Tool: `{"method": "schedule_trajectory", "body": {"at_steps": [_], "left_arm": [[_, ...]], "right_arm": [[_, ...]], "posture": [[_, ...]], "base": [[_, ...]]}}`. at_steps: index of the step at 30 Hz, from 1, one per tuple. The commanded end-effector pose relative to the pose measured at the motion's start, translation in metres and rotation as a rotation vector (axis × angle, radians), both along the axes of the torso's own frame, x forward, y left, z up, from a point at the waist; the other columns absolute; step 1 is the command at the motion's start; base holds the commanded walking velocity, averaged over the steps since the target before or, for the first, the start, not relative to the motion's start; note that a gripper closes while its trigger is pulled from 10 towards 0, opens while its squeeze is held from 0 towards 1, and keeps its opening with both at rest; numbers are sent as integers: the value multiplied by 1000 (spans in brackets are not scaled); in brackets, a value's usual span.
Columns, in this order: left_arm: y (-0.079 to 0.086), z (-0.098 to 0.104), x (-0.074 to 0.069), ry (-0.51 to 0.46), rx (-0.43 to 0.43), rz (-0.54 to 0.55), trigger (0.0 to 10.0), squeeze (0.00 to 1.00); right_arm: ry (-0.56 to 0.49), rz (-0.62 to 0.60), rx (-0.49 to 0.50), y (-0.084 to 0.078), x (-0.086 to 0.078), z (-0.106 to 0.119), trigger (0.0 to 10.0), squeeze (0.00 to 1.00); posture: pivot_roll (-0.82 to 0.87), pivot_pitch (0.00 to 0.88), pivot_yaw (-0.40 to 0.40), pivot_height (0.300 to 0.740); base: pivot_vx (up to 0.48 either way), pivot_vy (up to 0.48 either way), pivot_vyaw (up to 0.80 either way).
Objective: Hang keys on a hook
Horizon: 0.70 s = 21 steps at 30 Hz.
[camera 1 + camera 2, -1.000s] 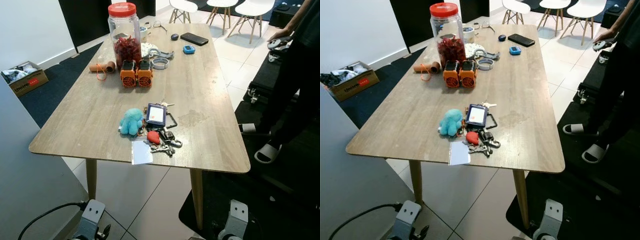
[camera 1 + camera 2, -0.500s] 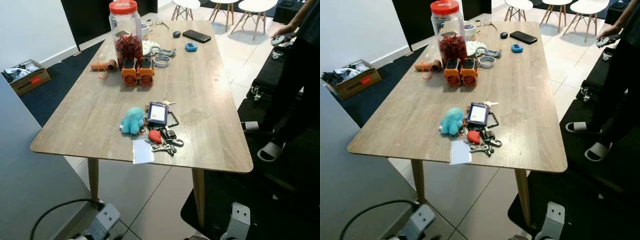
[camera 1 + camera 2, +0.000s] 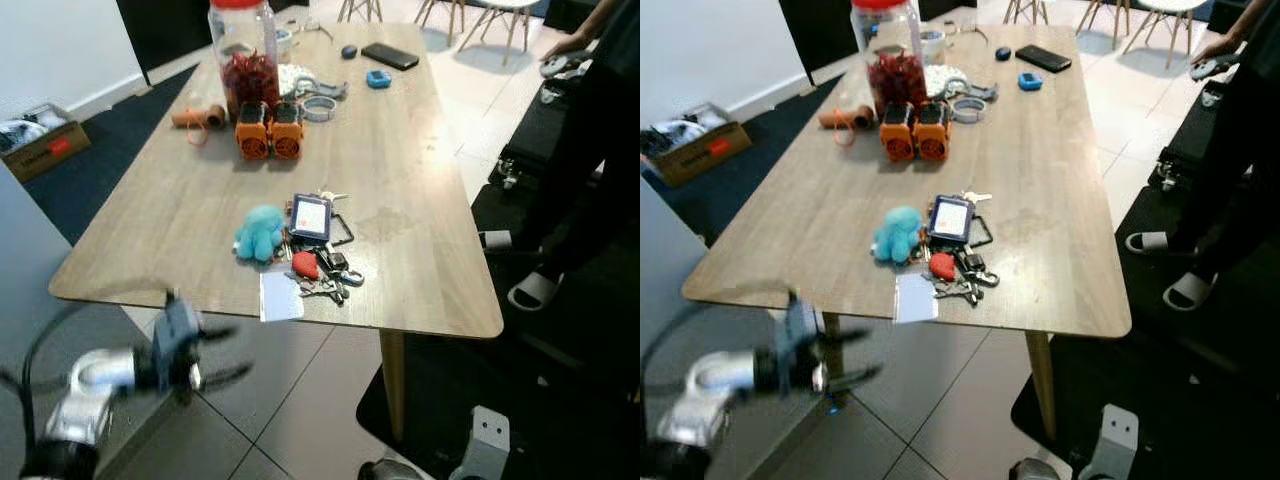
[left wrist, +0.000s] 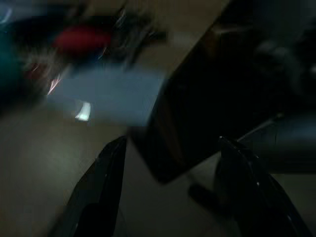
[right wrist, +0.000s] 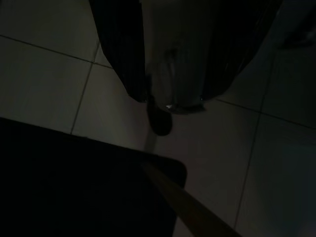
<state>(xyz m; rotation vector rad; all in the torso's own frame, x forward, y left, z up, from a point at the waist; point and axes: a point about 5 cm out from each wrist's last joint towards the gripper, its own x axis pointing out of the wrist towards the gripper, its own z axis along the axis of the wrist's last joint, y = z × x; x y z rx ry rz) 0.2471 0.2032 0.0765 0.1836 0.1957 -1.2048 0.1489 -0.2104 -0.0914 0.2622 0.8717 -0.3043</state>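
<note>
Nothing is done yet: the keys [image 3: 322, 270] lie on the desk [image 3: 420, 200], ahead of the spread, empty left claw [image 3: 215, 352]; no hook seen.

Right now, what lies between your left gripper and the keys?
In the left eye view, between the left gripper and the keys lie the table's near edge and a white card, which touches the keys.

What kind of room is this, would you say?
Probably a dining or meeting area: a long wooden table strewn with keys and a snack jar, white chairs on tiled floor behind.
</note>
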Motion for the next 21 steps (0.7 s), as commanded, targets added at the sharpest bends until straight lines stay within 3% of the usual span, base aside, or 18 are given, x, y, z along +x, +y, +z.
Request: {"method": "schedule_trajectory", "body": {"at_steps": [1,6,7,9,11,12,14,15,19,21], "left_arm": [[-3,-12,-6,60,-8,-7,10000,0],[-8,-16,-7,67,-26,-22,10000,0],[-11,-10,-8,81,-78,-16,10000,0],[-11,-6,-8,89,-99,-17,10000,4],[-17,14,-5,94,-198,8,10000,0],[-17,14,-5,94,-198,8,10000,0],[-28,40,8,63,-329,33,10000,0],[-28,40,8,63,-329,33,10000,0],[-46,75,26,52,-524,32,10000,0],[-48,79,27,56,-549,26,10000,0]], "right_arm": [[13,-1,4,1,-4,-2,10000,0],[12,-5,6,1,-4,-2,10000,0],[13,-8,6,1,-5,-2,10000,0],[13,-9,6,1,-5,-2,10000,0],[15,-10,6,0,-6,-2,10000,0],[15,-10,6,0,-6,-2,10000,0],[18,-9,5,-1,-6,-2,10000,0],[18,-9,5,-1,-6,-2,10000,0],[14,-11,9,-1,-4,-1,10000,0],[13,-12,10,-1,-3,-1,10000,0]], "posture": [[40,77,25,740],[35,77,28,740],[33,78,26,740],[33,78,26,740],[34,79,23,740],[34,79,23,740],[38,80,18,740],[38,80,18,740],[33,77,23,740],[33,77,23,740]], "base": [[0,0,0],[0,0,0],[0,0,0],[0,0,0],[0,0,0],[0,0,0],[0,0,0],[0,0,0],[0,0,0],[0,0,0]]}}
